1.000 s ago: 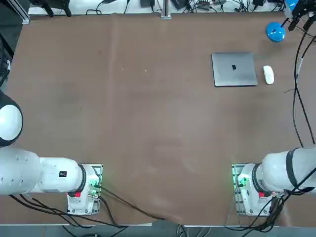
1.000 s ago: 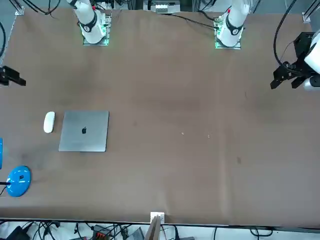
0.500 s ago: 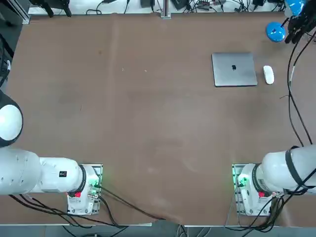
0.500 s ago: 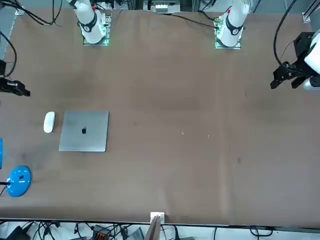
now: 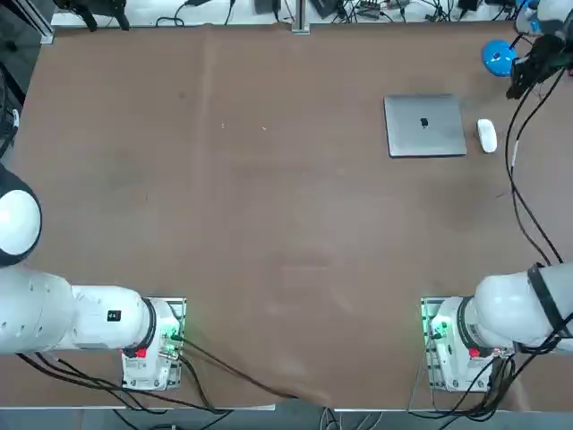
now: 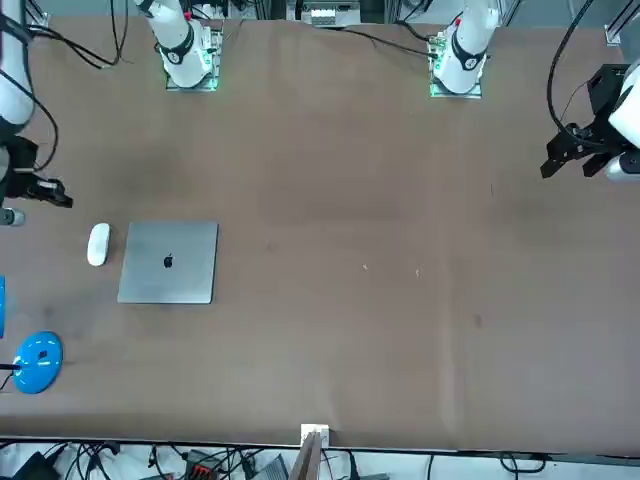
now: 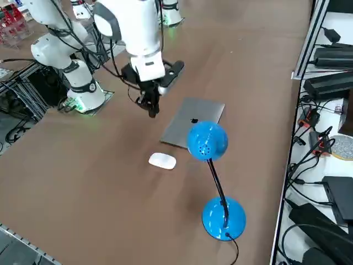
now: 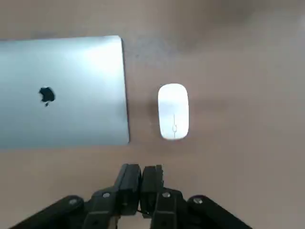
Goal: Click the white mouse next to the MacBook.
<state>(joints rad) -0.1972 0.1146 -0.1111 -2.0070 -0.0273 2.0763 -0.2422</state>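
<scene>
Both fingers point(image 8: 128, 183) of right hand point(image 8: 141, 177) pressed together, empty, above white mouse point(image 8: 173, 111).

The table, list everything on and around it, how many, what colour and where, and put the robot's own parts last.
white mouse: one, glossy white, flat on the table just beside the laptop's short edge, apart from it.
MacBook: one, grey metal, lid closed with a dark logo at its centre, lying flat near the table's far right corner.
desk lamp: one, blue round head and base on a black stem, standing beyond the mouse at the table's corner.
table: one, brown top.
cables and boxes: several, black, off the table's far edge.
right claw: one, black, shut, up in the air above the table close to the mouse, touching nothing.
</scene>
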